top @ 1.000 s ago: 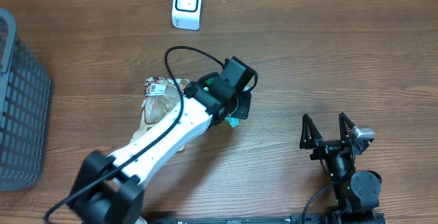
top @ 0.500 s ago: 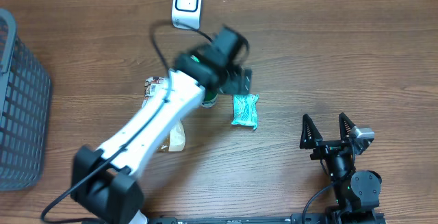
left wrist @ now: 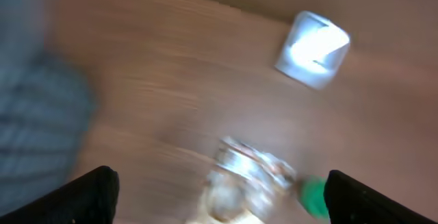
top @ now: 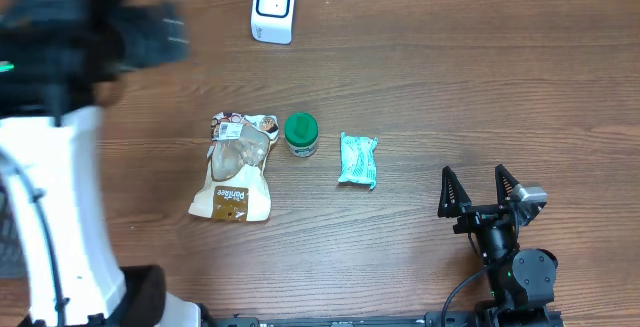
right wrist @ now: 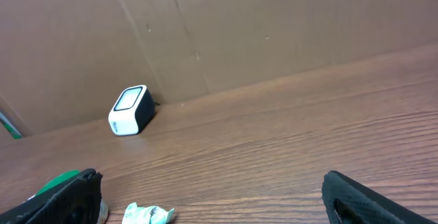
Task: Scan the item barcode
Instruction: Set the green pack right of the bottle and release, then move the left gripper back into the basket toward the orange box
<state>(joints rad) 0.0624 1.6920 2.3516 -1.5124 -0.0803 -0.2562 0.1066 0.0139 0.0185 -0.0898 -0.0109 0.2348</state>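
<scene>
The white barcode scanner stands at the table's far edge. Three items lie mid-table: a tan snack bag, a green-lidded jar and a teal packet. My left gripper is a dark blur high at the far left, well away from them. The smeared left wrist view shows its gripper open and holding nothing, above the bag, with the scanner beyond. My right gripper rests open near the front right, holding nothing. Its wrist view shows the scanner and the packet.
A dark mesh basket shows as a blur at the left of the left wrist view. A brown cardboard wall backs the table behind the scanner. My white left arm covers the table's left side.
My left gripper opened and let go of the teal packet, which now lies right of the jar. The left arm then swung fast up and to the far left. The right arm stayed still.
</scene>
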